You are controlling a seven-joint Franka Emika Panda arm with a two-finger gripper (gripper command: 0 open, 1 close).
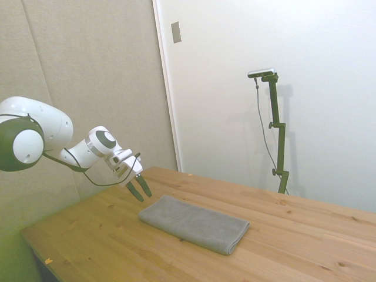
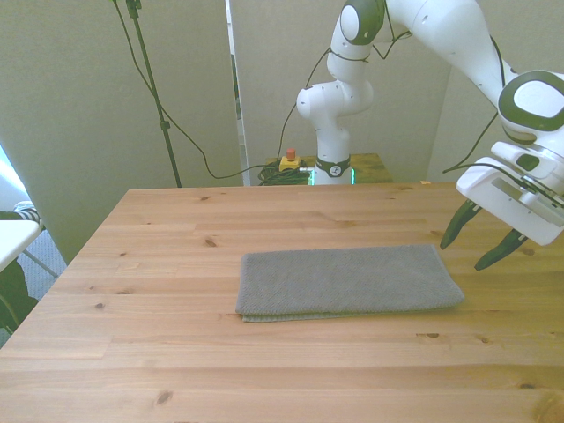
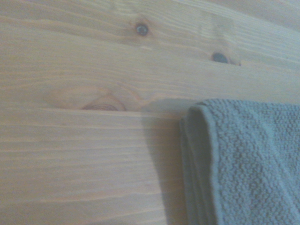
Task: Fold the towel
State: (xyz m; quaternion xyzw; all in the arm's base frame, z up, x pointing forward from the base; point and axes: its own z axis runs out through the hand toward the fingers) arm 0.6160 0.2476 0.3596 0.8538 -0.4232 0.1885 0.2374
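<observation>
The towel (image 2: pixel 348 280) is already lying doubled in layers on the worktop (image 2: pixel 176 352), while the gripper (image 2: pixel 480 244) is hovering beside its end, jaws spread and empty, suggesting little is left.

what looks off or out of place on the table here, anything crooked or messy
Nothing stands out. The grey towel lies flat on the wooden table, already doubled over with layered edges fairly even. The gripper hangs open in the air beside the towel's end, touching nothing.
</observation>
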